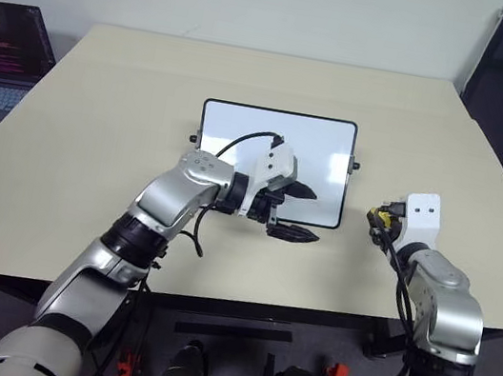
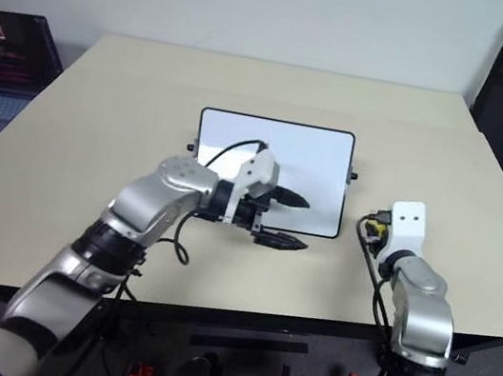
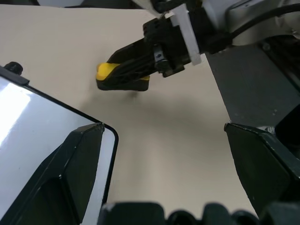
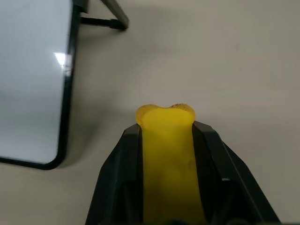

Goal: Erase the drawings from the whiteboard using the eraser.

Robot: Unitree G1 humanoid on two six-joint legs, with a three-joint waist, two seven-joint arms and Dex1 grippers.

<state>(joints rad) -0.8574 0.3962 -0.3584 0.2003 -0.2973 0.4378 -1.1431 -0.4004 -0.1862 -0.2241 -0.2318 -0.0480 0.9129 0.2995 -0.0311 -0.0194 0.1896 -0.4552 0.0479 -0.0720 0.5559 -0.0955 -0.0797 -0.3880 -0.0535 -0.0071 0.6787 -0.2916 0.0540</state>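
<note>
Here the right hand (image 4: 166,136) clamps the eraser (image 4: 166,154) (dark underside visible), left hand (image 1: 297,213) spread over the whiteboard (image 1: 325,152)

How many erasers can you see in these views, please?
1. The yellow eraser is clamped between the right gripper's fingers, above the bare table beside the whiteboard's edge. Another could be hidden behind the arms, but none is visible.

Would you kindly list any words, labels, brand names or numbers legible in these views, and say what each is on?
Laptop screen: lines of coloured text, too small and blurred to read.
Whiteboard: no legible writing; I cannot make out any drawings on the visible white surface.
Eraser: plain yellow, no label visible.
Nothing else carries readable text.
</note>
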